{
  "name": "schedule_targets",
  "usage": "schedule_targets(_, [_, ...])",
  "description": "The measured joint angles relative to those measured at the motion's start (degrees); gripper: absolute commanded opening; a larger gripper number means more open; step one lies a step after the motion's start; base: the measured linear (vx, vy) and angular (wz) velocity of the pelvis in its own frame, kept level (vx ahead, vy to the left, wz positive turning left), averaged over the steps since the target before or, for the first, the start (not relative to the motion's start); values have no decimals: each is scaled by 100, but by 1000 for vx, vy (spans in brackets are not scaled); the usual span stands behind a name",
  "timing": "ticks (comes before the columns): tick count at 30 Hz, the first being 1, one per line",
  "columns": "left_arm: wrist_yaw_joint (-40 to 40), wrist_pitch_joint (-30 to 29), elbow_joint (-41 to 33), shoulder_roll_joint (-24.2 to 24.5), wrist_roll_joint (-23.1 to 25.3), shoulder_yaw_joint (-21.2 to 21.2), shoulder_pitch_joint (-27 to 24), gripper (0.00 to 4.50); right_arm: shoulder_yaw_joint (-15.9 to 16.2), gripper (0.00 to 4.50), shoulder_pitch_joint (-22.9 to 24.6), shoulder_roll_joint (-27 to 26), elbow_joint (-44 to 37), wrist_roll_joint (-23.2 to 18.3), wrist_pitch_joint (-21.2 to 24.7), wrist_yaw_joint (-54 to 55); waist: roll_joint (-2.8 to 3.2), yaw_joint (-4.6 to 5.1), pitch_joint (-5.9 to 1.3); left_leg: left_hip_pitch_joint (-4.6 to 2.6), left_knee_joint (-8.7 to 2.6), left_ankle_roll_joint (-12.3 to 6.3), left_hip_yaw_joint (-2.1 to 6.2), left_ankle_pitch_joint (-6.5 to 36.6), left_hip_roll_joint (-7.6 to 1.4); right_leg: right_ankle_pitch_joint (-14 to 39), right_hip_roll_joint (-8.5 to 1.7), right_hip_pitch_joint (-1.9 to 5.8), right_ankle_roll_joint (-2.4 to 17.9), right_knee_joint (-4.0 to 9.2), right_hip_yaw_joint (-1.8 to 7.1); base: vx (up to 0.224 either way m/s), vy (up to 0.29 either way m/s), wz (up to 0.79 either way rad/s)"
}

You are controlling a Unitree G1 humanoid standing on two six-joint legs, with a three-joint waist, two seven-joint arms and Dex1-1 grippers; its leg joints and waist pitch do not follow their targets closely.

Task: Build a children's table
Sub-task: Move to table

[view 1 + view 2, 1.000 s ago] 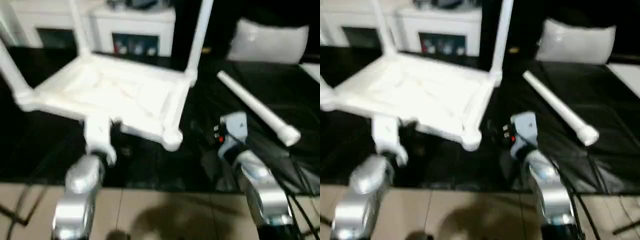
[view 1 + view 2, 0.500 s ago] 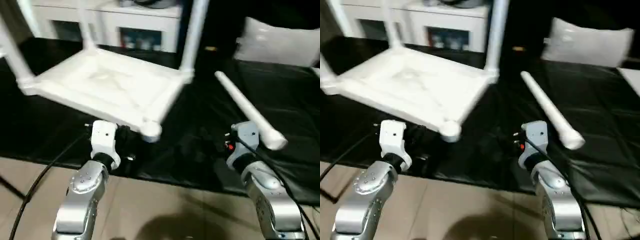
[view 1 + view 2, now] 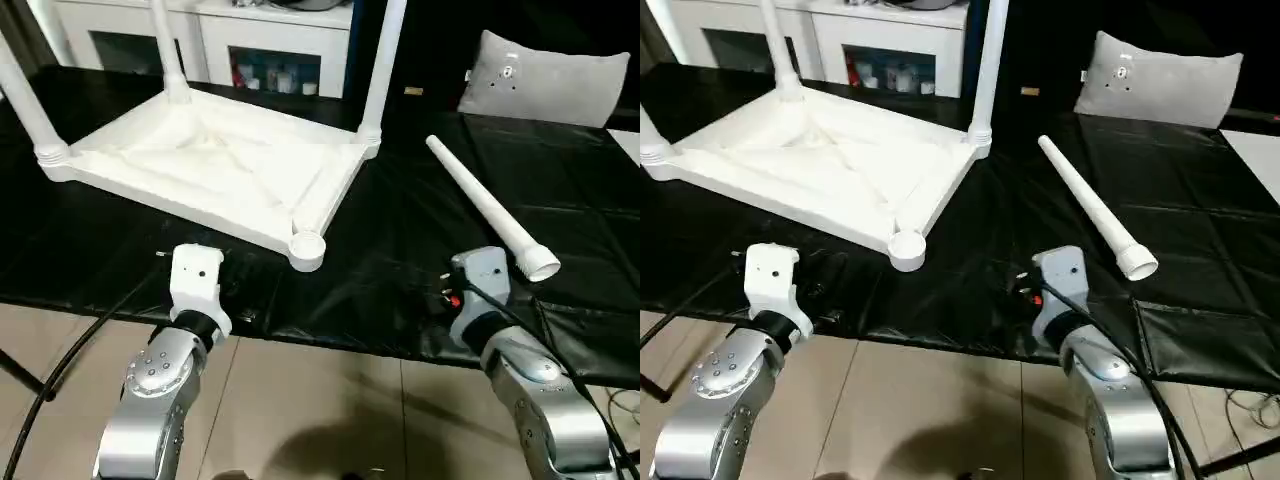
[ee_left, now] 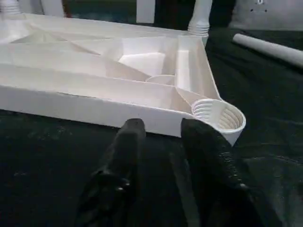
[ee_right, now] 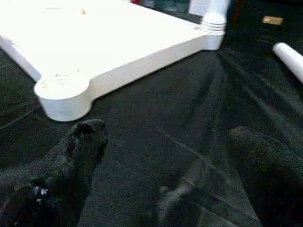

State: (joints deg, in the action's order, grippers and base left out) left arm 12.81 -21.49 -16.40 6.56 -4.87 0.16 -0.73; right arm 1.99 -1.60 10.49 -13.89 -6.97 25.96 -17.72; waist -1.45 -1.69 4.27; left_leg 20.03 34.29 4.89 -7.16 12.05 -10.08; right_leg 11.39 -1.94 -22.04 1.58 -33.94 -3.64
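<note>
light: indoor, even, fairly bright | glare: sheen on black sheet (image 3: pixel 420 230) | blur: wrist views soft

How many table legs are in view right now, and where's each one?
4. Three stand upright in corner sockets of the upturned tabletop: far-left, near-left, far-right. The fourth leg lies loose on the black mat to the right. The near-right socket is empty.

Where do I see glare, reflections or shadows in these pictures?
Right wrist view: the table top glares almost plain white. Left wrist view: light is softer, so the threads in the empty corner socket can be read. Left eye view: the black sheet shines pale along its creases, and a dark shadow lies on the floor.
</note>
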Motion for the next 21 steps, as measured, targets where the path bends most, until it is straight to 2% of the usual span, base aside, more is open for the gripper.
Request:
schedule_targets(4, [57,-4,-27,4,-48,1,-56,212,0,450,-7,-57,0,-21,63,51,4,-16,5,-13,-25,-19,-29,15,13,-34,-40,-5,-23,-14,-9,14,-3,1])
schedule_targets(6, [58,-7,-27,5,-48,0,-59,223,0,450,-22,-58,0,-22,77,41,5,-17,9,-59,-54,-21,-35,20,13,-28,-40,0,-27,-6,-14,63,-13,2])
schedule_targets(9, [59,-72,-30,4,-76,-2,-63,244,7,450,-36,-7,0,-19,75,6,7,-12,12,-121,-138,-16,-83,39,11,-1,-40,57,-21,26,-11,66,-12,-2])
schedule_targets(10, [59,-82,-30,5,-104,-2,-64,256,7,450,-41,5,0,-19,77,3,27,-13,19,-222,-174,1,-149,54,-5,13,-9,66,-20,59,17,21,-15,-20])
schedule_targets(11, [60,-88,-38,6,-111,1,-100,266,34,450,-69,6,3,-19,87,3,14,-42,45,-340,-215,29,-274,85,-84,20,62,77,-10,86,126,21,-15,-20])
schedule_targets(12, [59,-99,-36,25,-111,10,-112,270,65,450,-102,-1,-7,-20,87,2,21,-28,53,-416,-223,55,-323,133,-96,23,69,102,-5,83,157,54,-7,-49])
schedule_targets(13, [60,-99,-38,49,-112,9,-98,272,71,450,-103,-1,-19,-21,88,1,5,-28,56,-549,-256,85,-459,184,-140,59,69,113,40,37,184,122,0,-62])
schedule_targets(14, [60,-98,-38,66,-112,9,-88,277,68,450,-102,0,-35,-21,88,1,-17,-10,58,-616,-257,115,-537,233,-164,94,61,112,73,-24,191,122,0,-62])
schedule_targets(15, [60,-95,-38,69,-111,8,-77,288,62,450,-97,7,-46,-20,87,2,-37,-14,47,-633,-246,139,-582,279,-160,126,93,133,96,-70,248,171,-14,-54])
schedule_targets(16, [60,-97,-30,41,-109,-12,-31,301,17,450,-66,57,-54,-17,84,2,-43,-11,48,-554,-172,34,-442,357,-88,170,146,132,100,-98,303,178,-12,-27])
schedule_targets(17, [69,-94,-33,-30,-110,-104,5,309,-23,450,-51,97,-29,-12,88,2,-26,-32,40,-445,-15,-135,-266,430,-45,189,191,140,112,-94,316,178,-12,-27])
schedule_targets(18, [77,-93,-32,-55,-111,-192,34,314,-53,450,-57,111,-13,-11,88,0,-1,-49,33,-282,204,-235,-119,463,19,214,228,165,115,-90,306,128,14,-7])
schedule_targets(19, [77,-91,-33,-48,-109,-225,26,321,-56,450,-67,138,-6,-12,87,-6,60,-82,22,-80,333,-255,16,446,49,240,288,245,126,-60,263,113,48,-8])
schedule_targets(20, [72,-89,-32,-28,-106,-213,23,333,-49,450,-95,142,-2,-12,83,-13,138,-97,25,30,254,-243,60,312,66,271,359,305,118,-59,200,113,48,-8])
schedule_targets(21, [68,-85,-33,12,-106,-174,-18,333,-30,450,-104,88,12,-12,81,-11,143,-63,27,21,279,-212,108,330,45,315,356,342,126,-73,159,129,36,-14])
